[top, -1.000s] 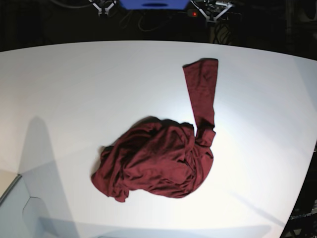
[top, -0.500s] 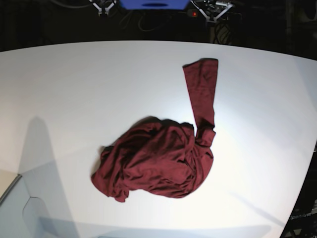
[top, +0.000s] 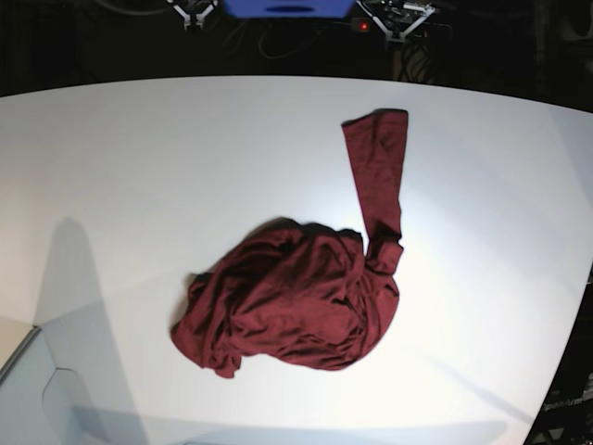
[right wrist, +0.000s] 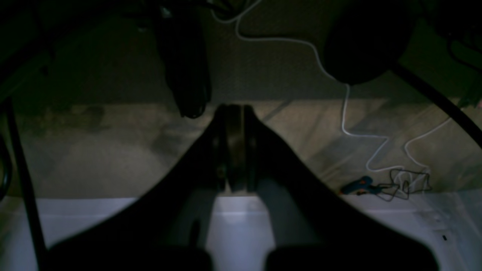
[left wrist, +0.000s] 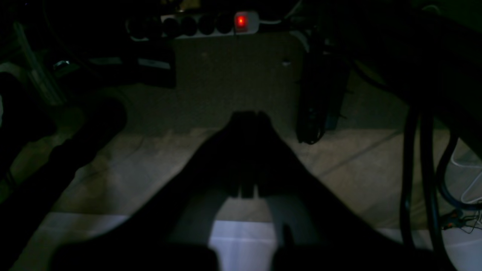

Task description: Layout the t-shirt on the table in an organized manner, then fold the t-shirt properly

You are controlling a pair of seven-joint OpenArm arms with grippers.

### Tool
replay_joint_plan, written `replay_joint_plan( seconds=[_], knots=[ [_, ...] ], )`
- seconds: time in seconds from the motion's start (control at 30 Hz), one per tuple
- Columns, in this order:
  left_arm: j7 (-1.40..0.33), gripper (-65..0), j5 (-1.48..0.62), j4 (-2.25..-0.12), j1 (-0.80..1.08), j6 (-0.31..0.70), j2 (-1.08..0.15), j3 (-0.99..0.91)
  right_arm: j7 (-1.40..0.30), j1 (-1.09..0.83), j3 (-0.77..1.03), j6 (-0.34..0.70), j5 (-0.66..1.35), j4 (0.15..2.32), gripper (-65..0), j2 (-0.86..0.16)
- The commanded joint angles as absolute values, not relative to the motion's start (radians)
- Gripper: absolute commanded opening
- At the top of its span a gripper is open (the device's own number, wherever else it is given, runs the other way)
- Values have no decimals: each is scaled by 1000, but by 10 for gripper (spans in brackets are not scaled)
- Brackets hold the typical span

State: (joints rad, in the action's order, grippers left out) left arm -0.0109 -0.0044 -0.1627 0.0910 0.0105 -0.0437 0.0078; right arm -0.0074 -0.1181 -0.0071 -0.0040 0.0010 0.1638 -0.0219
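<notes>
- The t-shirt (top: 296, 301) lies crumpled on the table (top: 139, 167), just toward 5 o'clock of centre, one sleeve stretching toward 12 o'clock.
- The left gripper (left wrist: 248, 120) is clenched, empty, off the table.
- The right gripper (right wrist: 233, 113) is likewise clenched, holding nothing.

Beyond the dark fingers (left wrist: 246, 150), both wrist views are dim but show floor clutter; the t-shirt (top: 292, 301) bunches, hiding 1 sleeve.

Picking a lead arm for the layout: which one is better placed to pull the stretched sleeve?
Likely left. The t-shirt sends its one free sleeve toward the base view's right, the left arm's side. Both tools are shut and off the table, but the left is nearer.
</notes>
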Motion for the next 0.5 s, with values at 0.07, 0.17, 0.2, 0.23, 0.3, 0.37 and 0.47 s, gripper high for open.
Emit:
replay_joint_plan(
  seconds=[0.07, 0.17, 0.2, 0.23, 0.3, 0.37, 0.47],
  knots=[
    [-8, -650, -1, -165, 97, 4, -44, 8, -4, -128, -5, 1, 2, 165, -650, -25],
    [-8, -650, -1, -165, 97, 4, -44, 8, -4, -128, -5, 1, 2, 165, -650, -25],
    [-8, -650, -1, -165, 97, 4, -44, 8, -4, -128, -5, 1, 2, 165, -650, -25],
    [-8, -650, -1, -165, 97, 4, -44, 8, -8, -130, -5, 1, 2, 165, -650, -25],
    [-8, -650, -1, -165, 110, 7, -45, 8, -5, -145, -5, 1, 2, 166, -650, -27],
    [-7, -650, -1, -165, 125, 8, -58, 8, -4, -162, -5, 1, 2, 166, -650, -27],
    [-2, -650, -1, -166, 154, 10, -74, 8, -2, -223, -7, 1, 2, 226, -650, -28]
  ],
)
